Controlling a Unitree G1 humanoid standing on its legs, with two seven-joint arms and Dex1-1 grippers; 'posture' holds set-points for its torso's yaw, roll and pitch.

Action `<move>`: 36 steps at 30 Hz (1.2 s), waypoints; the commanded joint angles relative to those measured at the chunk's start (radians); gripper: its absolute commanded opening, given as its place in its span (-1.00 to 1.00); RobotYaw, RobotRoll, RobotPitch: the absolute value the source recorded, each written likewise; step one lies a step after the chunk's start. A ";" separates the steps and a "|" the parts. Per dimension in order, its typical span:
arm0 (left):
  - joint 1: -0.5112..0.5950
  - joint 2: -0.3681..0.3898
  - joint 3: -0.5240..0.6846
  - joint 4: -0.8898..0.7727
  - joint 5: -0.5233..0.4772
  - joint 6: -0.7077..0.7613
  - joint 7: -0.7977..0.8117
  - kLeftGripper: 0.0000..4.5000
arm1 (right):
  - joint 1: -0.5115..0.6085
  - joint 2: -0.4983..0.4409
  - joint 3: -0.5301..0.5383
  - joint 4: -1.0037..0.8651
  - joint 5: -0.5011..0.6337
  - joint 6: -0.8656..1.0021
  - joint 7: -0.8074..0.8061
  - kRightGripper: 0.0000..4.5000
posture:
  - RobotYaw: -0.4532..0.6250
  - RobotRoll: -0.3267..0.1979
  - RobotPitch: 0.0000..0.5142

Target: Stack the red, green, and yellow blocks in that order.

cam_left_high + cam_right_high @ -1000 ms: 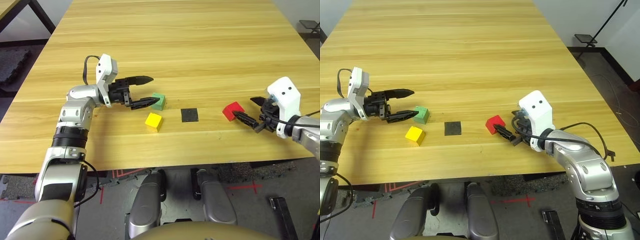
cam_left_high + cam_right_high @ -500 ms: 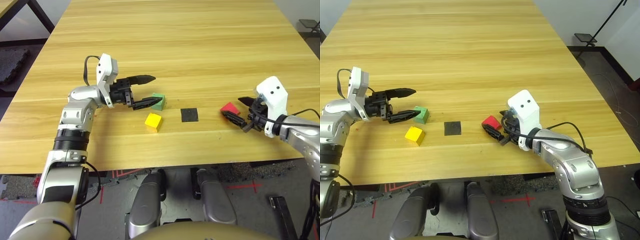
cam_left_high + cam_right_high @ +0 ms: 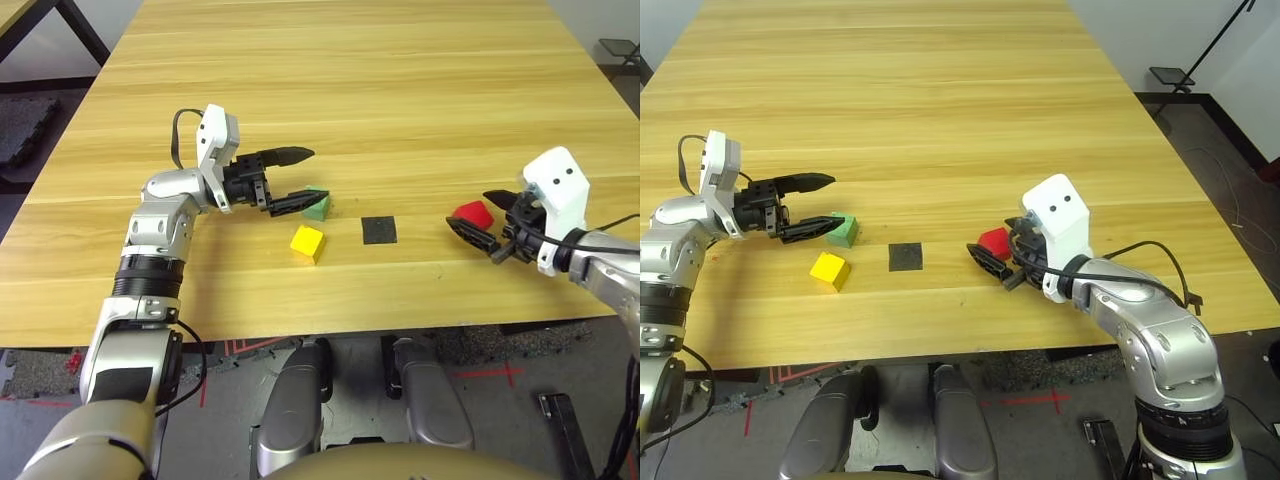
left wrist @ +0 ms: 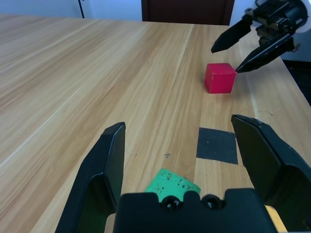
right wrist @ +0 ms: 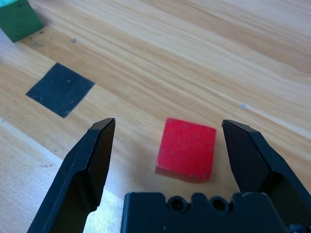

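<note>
Head views: on the wooden counter the left pincer points level across the counter, its fingers spread wide and holding nothing. The green block sits just under and past the nearer finger's tip. The yellow block lies just nearer the counter's front edge than the green one, apart from it. A black patch lies flat between the yellow block and the red block. The right pincer is wide open and empty, its fingers on either side of the red block without closing on it.

Left wrist view: both fingers stand well apart; the green block lies between them near the pincer's base, the patch and red block beyond.

Right wrist view: the red block rests on the counter between the open fingers, clear of both.
</note>
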 commanded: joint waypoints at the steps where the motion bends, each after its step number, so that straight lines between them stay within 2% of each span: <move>1: -0.008 -0.006 -0.008 0.022 0.013 -0.019 -0.007 0.98 | 0.047 0.020 0.007 -0.027 -0.002 0.002 -0.024 0.98 | 0.01 -0.17 -0.22; 10: -0.012 -0.016 -0.009 -0.007 -0.001 -0.005 -0.028 0.98 | 0.115 0.012 0.006 0.024 -0.059 -0.083 -0.025 0.98 | -0.01 -0.14 -0.23; 24: 0.002 -0.032 -0.007 -0.010 0.005 -0.003 -0.024 0.98 | 0.089 0.013 0.033 0.118 -0.106 -0.173 0.001 0.98 | -0.01 -0.13 -0.24; 28: -0.002 -0.031 -0.007 -0.006 0.009 -0.006 -0.021 1.00 | 0.084 0.029 0.045 0.126 -0.101 -0.177 0.003 0.59 | 0.00 -0.12 -0.24; 32: 0.004 -0.030 -0.006 -0.014 0.009 -0.004 -0.015 1.00 | 0.073 0.038 0.057 0.129 -0.106 -0.176 0.000 -0.04 | 0.01 -0.11 -0.22; 33: 0.006 -0.030 -0.006 -0.016 0.009 -0.004 -0.015 1.00 | 0.068 0.039 0.058 0.129 -0.107 -0.176 -0.001 -0.10 | 0.01 -0.11 -0.22; 36: 0.007 -0.031 -0.007 -0.020 0.008 0.001 -0.011 1.00 | 0.054 0.034 0.060 0.131 -0.108 -0.174 0.003 -0.10 | 0.01 -0.11 -0.20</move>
